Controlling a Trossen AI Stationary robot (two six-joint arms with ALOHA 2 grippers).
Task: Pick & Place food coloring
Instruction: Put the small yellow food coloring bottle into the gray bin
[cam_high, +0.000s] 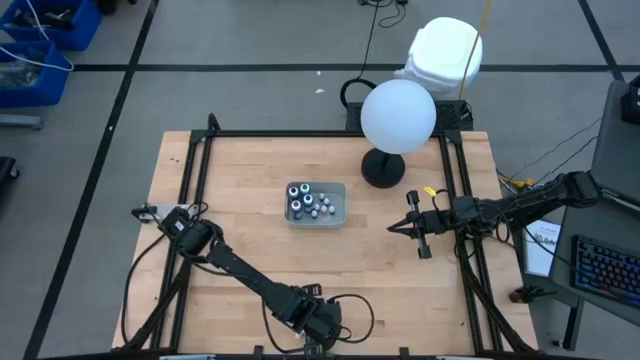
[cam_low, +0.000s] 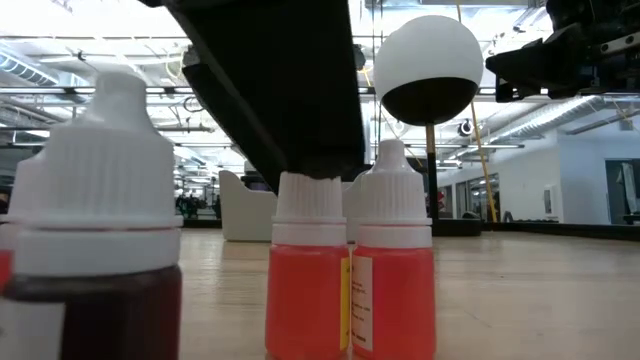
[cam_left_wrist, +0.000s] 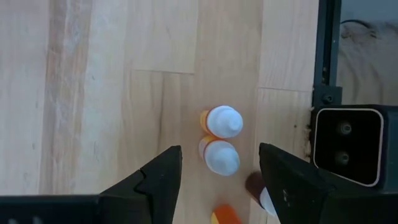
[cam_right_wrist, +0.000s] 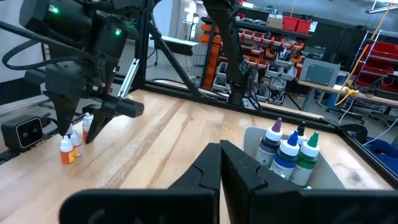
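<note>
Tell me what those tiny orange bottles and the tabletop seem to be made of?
The orange bottles look like translucent plastic, since the liquid shows through, with matte white ribbed caps, probably plastic too. The tabletop looks like pale wood in joined strips, with visible grain and a smooth finish.

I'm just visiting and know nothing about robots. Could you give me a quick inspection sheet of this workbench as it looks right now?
Surface: wooden table, black frame.
Job's things: grey tray holding food coloring bottles; orange bottles upright at the near edge.
Clutter: white globe lamp.
Grippers: left gripper open, above the orange bottles; right gripper shut, beside the tray, holding nothing.
Cables: cable looping by the left arm.
Surroundings: keyboard, blue bins.
</note>
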